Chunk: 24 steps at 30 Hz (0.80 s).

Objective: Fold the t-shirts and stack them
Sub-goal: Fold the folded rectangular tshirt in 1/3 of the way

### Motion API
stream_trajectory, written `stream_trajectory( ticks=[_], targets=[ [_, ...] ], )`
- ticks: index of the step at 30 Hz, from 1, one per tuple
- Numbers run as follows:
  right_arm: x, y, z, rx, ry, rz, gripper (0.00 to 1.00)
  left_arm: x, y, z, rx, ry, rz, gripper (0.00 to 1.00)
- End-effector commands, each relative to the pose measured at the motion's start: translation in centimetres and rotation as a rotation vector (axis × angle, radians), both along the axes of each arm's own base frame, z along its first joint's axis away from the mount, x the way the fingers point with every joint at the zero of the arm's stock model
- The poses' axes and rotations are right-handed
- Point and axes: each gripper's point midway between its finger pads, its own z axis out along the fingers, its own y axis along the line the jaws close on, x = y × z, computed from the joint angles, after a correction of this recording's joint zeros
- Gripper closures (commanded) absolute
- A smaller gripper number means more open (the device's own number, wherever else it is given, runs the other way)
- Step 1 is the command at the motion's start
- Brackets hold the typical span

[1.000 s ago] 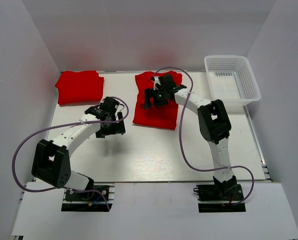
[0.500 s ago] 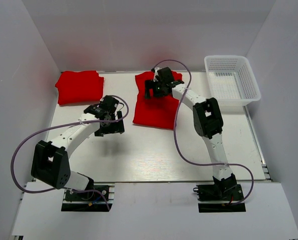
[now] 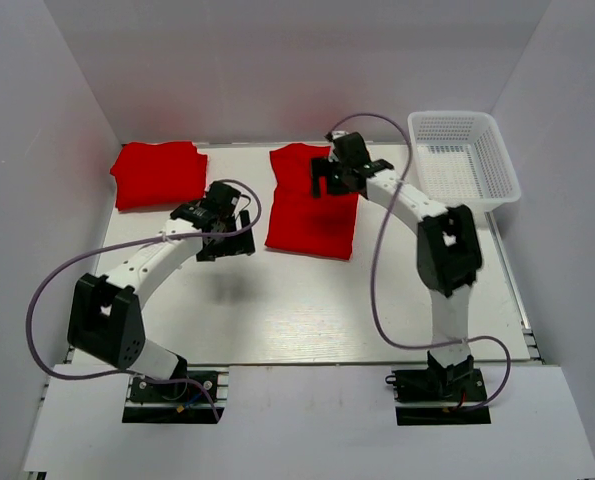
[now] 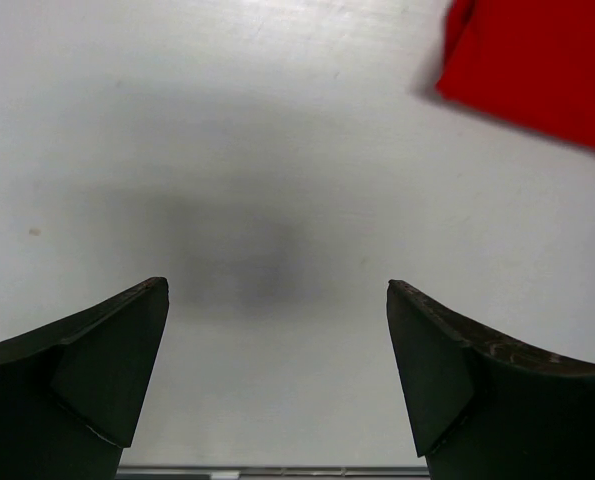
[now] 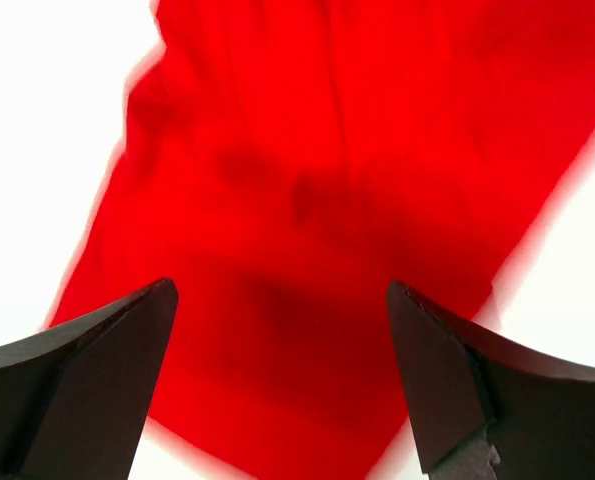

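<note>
Top view: showing 1 t-shirt (image 3: 159,173) folded at the tabletop's (image 3: 277,310) far-left corner and a 2nd t-shirt (image 3: 312,215) only partly folded mid-table, well apart; stacking probably remaining.

Left wrist: hovering over bare tabletop, holding left jaws apart, gripping nothing; cutting off a red corner upper right.

Right wrist: hanging above blurred red cloth, holding right jaws apart; blurring creases beyond reading.

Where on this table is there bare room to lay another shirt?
The wide near strip between the arm bases and the middle t-shirt is bare. The gap between it and the left t-shirt is crowded by the left arm; the basket fills the far-right corner.
</note>
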Motion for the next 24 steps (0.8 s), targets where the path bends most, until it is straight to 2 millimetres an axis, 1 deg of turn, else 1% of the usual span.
stream_trajectory(
  ticks=[1, 2, 3, 4, 5, 6, 7, 8, 9, 10, 11, 13, 14, 16, 17, 18, 19, 20, 21, 22, 23, 24],
  targets=[
    [-3.5, -3.8, 5.0, 0.009, -0.065, -0.136, 0.09, 3.9, -2.6, 1.4, -0.074, -0.093, -0.037, 0.0],
    [-5.2, -5.1, 2.6, -0.007, -0.008, -0.162, 0.09, 4.6, -3.1, 1.6, -0.086, -0.103, -0.053, 0.0],
    [-6.9, -6.0, 3.4, 0.006, -0.016, -0.17, 0.09, 5.1, -3.6, 1.4, -0.095, -0.104, -0.058, 0.0],
    [-8.2, -6.7, 1.8, -0.011, 0.015, -0.175, 0.09, 5.9, -3.9, 1.3, -0.1, -0.115, -0.058, 0.0],
    [-8.7, -7.0, 1.7, 0.005, 0.035, -0.19, 0.09, 6.5, -4.4, 0.3, -0.103, -0.096, -0.075, 0.0],
    [-9.7, -7.3, 1.9, 0.002, 0.046, -0.183, 0.09, 6.7, -4.6, -0.3, -0.097, -0.083, -0.075, 0.0],
    [-11.0, -8.1, 0.3, -0.017, 0.106, -0.217, 0.09, 7.5, -4.9, -0.6, -0.102, -0.095, -0.075, 0.0],
    [-11.4, -8.2, 0.0, -0.015, 0.118, -0.221, 0.09, 8.2, -5.0, -0.7, -0.088, -0.097, -0.081, 0.0],
    [-11.9, -8.2, 0.0, -0.007, 0.121, -0.219, 0.09, 8.4, -5.6, -2.3, -0.074, -0.062, -0.093, 0.0],
    [-12.4, -8.5, -0.9, -0.01, 0.14, -0.239, 0.09, 8.7, -6.2, -2.5, -0.068, -0.059, -0.113, 0.0],
    [-12.5, -8.5, -1.0, -0.002, 0.137, -0.241, 0.09, 9.3, -6.1, -2.5, -0.051, -0.062, -0.104, 0.0],
    [-13.3, -8.3, -2.0, 0.016, 0.175, -0.246, 0.09, 9.9, -6.4, -3.9, -0.046, -0.05, -0.104, 0.0],
    [-13.2, -8.1, -2.7, 0.023, 0.19, -0.253, 0.09, 10.2, -6.5, -4.2, -0.048, -0.054, -0.104, 0.0],
    [-13.2, -7.8, -3.1, 0.025, 0.21, -0.257, 0.09, 10.7, -6.5, -4.4, -0.036, -0.058, -0.108, 0.0],
    [-13.1, -7.8, -3.9, 0.015, 0.242, -0.276, 0.09, 10.8, -6.6, -4.9, -0.034, -0.053, -0.108, 0.0],
    [-13.0, -8.1, -4.3, 0.006, 0.251, -0.289, 0.09, 10.8, -6.6, -4.9, -0.034, -0.053, -0.108, 0.0],
    [-13.2, -7.9, -4.6, 0.0, 0.264, -0.287, 0.09, 10.8, -6.7, -5.2, -0.038, -0.055, -0.123, 0.0],
    [-13.1, -8.1, -5.1, -0.012, 0.282, -0.321, 0.09, 10.7, -7.3, -5.7, -0.047, -0.056, -0.136, 0.0],
    [-12.9, -8.2, -5.3, -0.02, 0.282, -0.328, 0.09, 10.7, -7.3, -5.7, -0.047, -0.056, -0.136, 0.0],
    [-12.9, -8.5, -5.6, -0.029, 0.285, -0.344, 0.09, 10.3, -7.1, -6.8, -0.04, -0.038, -0.136, 0.0],
    [-13.0, -8.6, -6.1, -0.04, 0.291, -0.354, 0.09, 10.2, -7.3, -6.8, -0.029, -0.042, -0.141, 0.0],
    [-13.2, -8.6, -6.3, -0.046, 0.299, -0.356, 0.09, 9.7, -7.5, -7.7, -0.026, -0.026, -0.142, 0.0]
  ],
)
